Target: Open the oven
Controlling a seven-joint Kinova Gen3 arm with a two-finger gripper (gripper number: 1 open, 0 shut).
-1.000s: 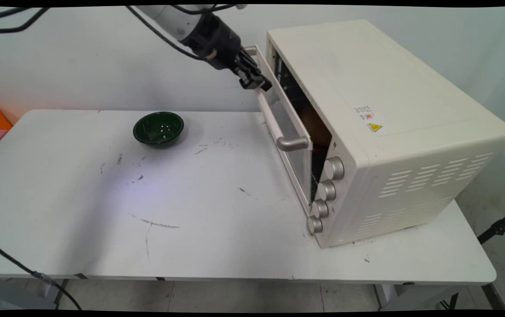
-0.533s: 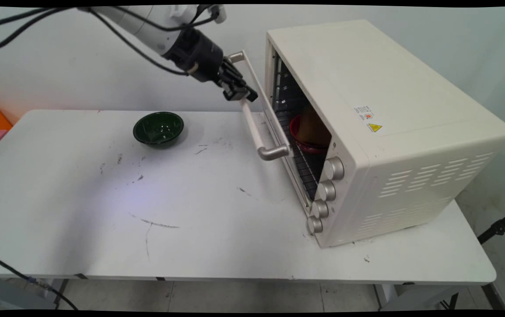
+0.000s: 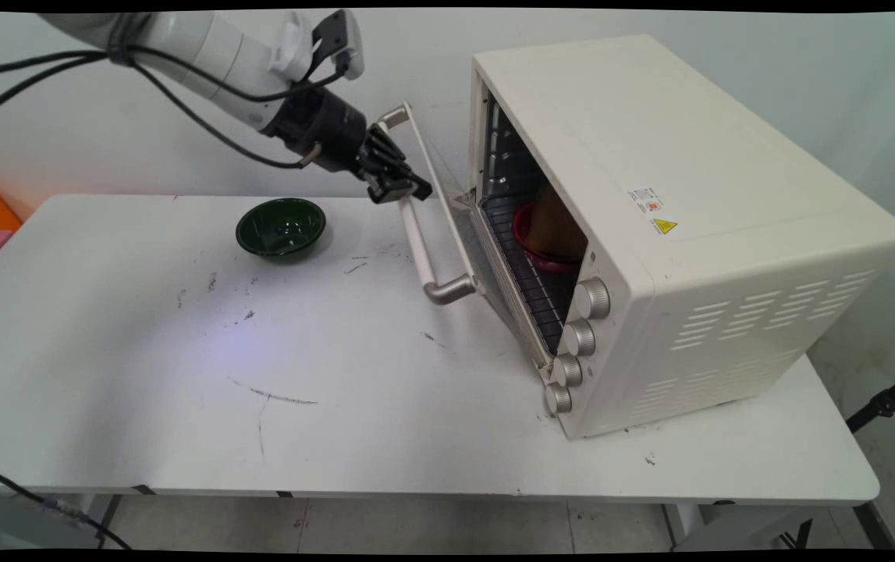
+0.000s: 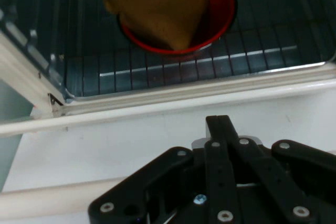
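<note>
1. Sitting well left of the oven (image 3: 689, 195): a green bowl (image 3: 281, 226).
2. Closed gripper fingers press against the handle (image 3: 420, 250) at its far end, just left of the oven; door (image 3: 451, 204) half open.
3. Inside the oven, bread (image 4: 157, 3) in a red dish (image 4: 218, 11).

Main view: the red bowl (image 3: 534, 243) inside the oven (image 3: 650, 226) is partly hidden by the oven's front frame and by the yellow-brown item (image 3: 555, 222) standing in it. The gripper (image 3: 404, 190) meets the door handle (image 3: 416, 222); its jaws are shut. Hand view: the gripper (image 4: 220, 129) is seen only as linkage, its lower part cut off by the bottom edge. The bowl's (image 4: 215, 11) top is cut off.
</note>
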